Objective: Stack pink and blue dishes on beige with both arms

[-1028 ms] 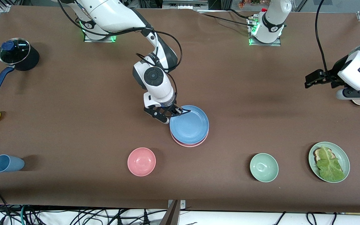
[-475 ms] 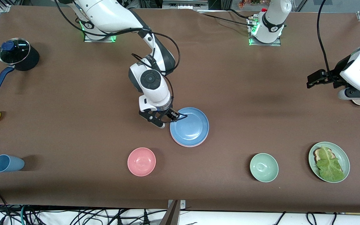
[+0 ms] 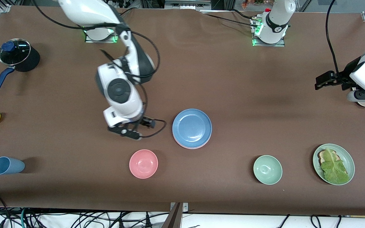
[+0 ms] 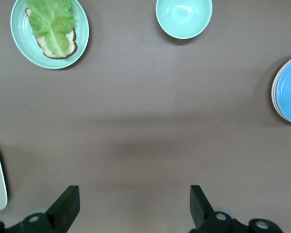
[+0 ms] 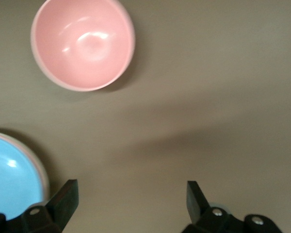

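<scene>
My right gripper [image 3: 131, 128] has released, fingers apart; blue plate [image 3: 192, 127] beside it, stacked. Left gripper [image 3: 323, 79] apart, waiting.

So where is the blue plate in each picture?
Front view: the blue plate sits mid-table, on top of the stack.
Left wrist view: only part of it shows, at the picture's edge.
Right wrist view: part of it shows in a corner.
Shared landmark: the pink rim peeking out under it.

Robot lab: table-mounted arms [image 3: 274, 22], cables [image 3: 74, 218].
</scene>
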Tool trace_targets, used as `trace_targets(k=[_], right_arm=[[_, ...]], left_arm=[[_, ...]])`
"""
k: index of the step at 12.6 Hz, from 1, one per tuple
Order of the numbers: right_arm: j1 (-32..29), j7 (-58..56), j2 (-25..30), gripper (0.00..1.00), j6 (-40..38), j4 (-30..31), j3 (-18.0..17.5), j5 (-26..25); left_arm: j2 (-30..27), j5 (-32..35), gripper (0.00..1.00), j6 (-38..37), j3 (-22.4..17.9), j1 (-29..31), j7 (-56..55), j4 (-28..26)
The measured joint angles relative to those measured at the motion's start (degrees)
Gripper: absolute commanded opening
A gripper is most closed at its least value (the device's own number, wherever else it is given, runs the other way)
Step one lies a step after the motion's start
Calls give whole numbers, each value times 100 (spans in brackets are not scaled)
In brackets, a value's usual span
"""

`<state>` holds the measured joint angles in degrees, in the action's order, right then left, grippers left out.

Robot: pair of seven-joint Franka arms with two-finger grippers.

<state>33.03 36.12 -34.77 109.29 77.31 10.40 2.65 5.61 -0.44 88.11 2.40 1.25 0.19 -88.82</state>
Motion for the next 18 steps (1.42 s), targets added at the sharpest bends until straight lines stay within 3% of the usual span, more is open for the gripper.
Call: trace_targets(k=[3,7,9,12,13,18], right_arm=[[-610,-1401,678,99,-291,368,106,0],[-825,-2133,1757,100,-862,1068,351,0],[-1353,-2447,2106,100,-1184,1136,29,-3],[-2883,-3115,2528,100,-1589,1144,-1075,-20],[-3199,-3381,2652,100,-1680,1152,-1230,-21],[-3456,-3865,2975,100,-1900,1184,-1313,-21]], left_arm=[[-1,0,100,7,-6,34,122,31],[-5,0,100,7,2,41,136,99],[-3,0,100,7,13,34,138,99],[-1,0,100,7,15,32,143,98],[0,0,100,7,16,27,143,98],[2,0,100,7,16,23,143,98]])
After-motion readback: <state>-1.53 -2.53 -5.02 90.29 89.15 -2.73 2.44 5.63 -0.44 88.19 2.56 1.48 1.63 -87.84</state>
